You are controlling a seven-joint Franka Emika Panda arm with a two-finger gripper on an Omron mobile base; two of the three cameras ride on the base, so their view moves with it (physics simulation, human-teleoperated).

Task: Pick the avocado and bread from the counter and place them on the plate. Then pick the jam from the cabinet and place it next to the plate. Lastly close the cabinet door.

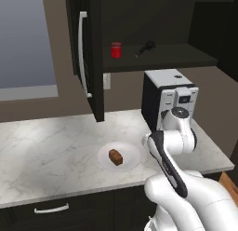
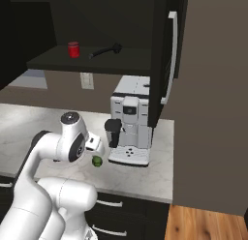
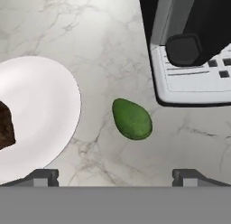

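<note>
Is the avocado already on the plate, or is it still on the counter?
Still on the counter. The avocado lies on the marble between the plate and the coffee machine, touching neither.

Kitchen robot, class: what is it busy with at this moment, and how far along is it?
The end effector hangs open above the avocado, which lies on the counter between the plate and the coffee machine. The bread is already on the plate. The jam stands on the cabinet shelf beside a dark tool, and the cabinet door is open. So the avocado, the jam and the door are not yet done.
</note>
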